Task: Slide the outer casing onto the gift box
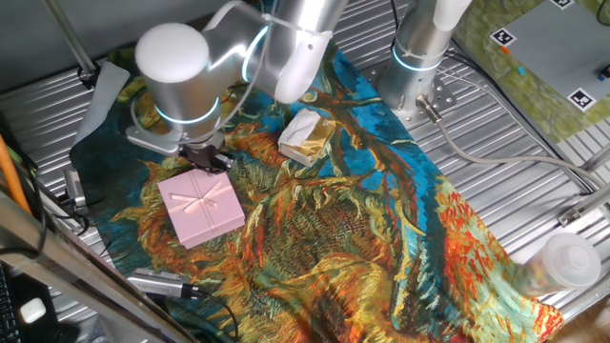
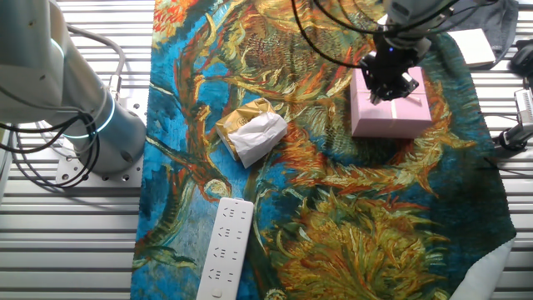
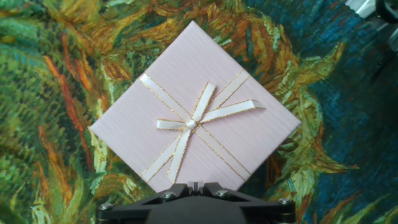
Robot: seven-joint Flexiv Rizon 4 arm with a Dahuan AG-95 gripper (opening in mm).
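The outer casing (image 1: 200,208) is a pale-pink square box with a ribbon tied in a bow, lying flat on the patterned cloth. It also shows in the other fixed view (image 2: 398,112) and fills the middle of the hand view (image 3: 193,112). My gripper (image 1: 207,160) hangs just above the casing's far corner. In the other fixed view the gripper (image 2: 390,83) overlaps the casing's upper edge. In the hand view its fingertips (image 3: 196,185) stand together with nothing between them, just off the casing's near corner. The gift box with its dark hollow is not in view.
A cream-and-gold wrinkly packet (image 1: 307,136) lies on the cloth (image 1: 362,238) beyond the casing, also seen in the other fixed view (image 2: 251,132). A white power strip (image 2: 225,247) lies near it. A second arm's base (image 1: 419,67) stands at the back. A metal tool (image 1: 157,283) lies at the cloth's front edge.
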